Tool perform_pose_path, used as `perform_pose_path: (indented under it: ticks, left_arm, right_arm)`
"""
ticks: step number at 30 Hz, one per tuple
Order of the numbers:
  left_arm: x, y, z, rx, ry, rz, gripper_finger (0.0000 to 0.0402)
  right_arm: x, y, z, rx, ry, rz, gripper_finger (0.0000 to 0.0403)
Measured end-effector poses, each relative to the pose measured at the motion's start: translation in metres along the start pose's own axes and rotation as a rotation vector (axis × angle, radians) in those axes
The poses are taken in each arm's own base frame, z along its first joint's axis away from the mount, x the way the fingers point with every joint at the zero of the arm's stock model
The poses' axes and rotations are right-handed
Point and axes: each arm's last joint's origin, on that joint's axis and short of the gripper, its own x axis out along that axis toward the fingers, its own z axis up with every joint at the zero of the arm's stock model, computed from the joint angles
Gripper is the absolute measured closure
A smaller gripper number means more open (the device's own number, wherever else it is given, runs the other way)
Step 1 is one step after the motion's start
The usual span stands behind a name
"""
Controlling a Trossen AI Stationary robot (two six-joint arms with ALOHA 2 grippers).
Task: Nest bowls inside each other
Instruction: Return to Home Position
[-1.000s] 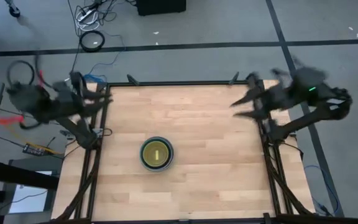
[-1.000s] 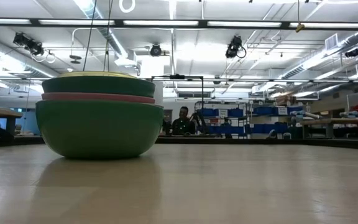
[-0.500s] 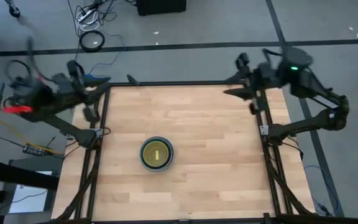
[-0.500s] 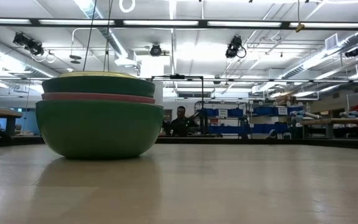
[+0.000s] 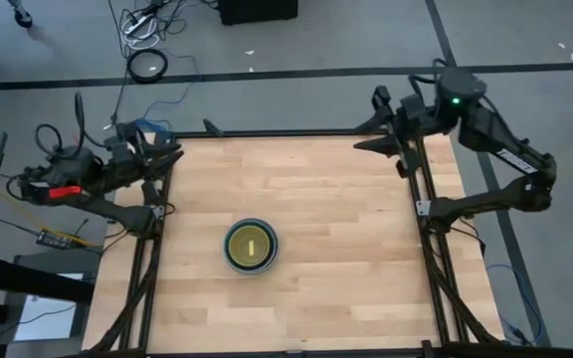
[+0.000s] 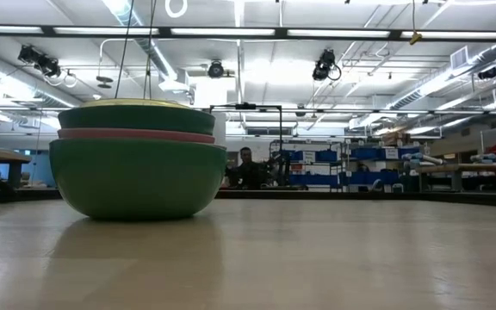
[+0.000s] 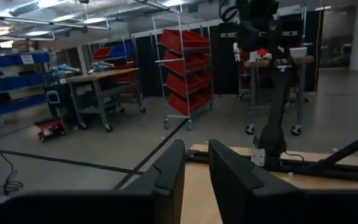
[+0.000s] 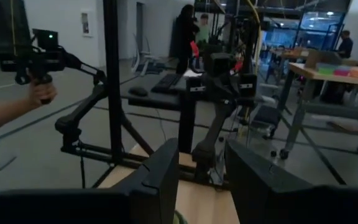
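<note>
While left gripper [image 7: 196, 145] and right gripper [image 8: 201, 144] hang parted, empty: bowls [image 5: 251, 246] nested, yellow innermost, green outermost.

The biggest bowl [image 6: 136, 176] was sage green, with a pink bowl [image 6: 136, 135] showing as a band just above it, then a darker teal bowl [image 6: 136, 118]. From above, the innermost bowl [image 5: 251, 245] was yellow inside dark rings. The worktop [image 5: 336, 229] was pale wood laid in strips, framed in black, on a grey floor [image 5: 316, 40] crossed by dark lines, and the shelf bins [image 7: 185, 40] beyond were blue.
</note>
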Motion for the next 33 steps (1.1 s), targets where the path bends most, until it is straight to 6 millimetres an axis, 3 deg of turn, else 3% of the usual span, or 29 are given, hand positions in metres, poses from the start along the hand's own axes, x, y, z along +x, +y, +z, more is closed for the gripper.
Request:
perform_pose_path:
  ticks: [7, 12, 20, 26, 33]
  left_arm:
    - [-0.023, 0.014, -0.021, -0.058, -0.041, 0.007, 0.0321]
    - [-0.037, 0.021, -0.041, -0.124, -0.073, 0.007, 0.0321]
    - [-0.040, 0.020, -0.063, -0.142, -0.061, 0.001, 0.0321]
    - [-0.036, 0.016, -0.072, -0.147, -0.036, -0.002, 0.0321]
    - [-0.035, 0.015, -0.075, -0.140, -0.025, -0.003, 0.0321]
  right_arm:
    - [-0.036, 0.023, 0.004, -0.037, -0.027, -0.011, 0.0285]
    - [-0.057, 0.037, -0.012, -0.043, -0.029, -0.030, 0.0284]
    - [-0.084, 0.051, -0.032, -0.023, -0.092, -0.095, 0.0284]
    - [-0.095, 0.059, -0.039, -0.036, -0.124, -0.055, 0.0285]
    - [-0.088, 0.052, -0.061, -0.035, -0.150, -0.089, 0.0285]
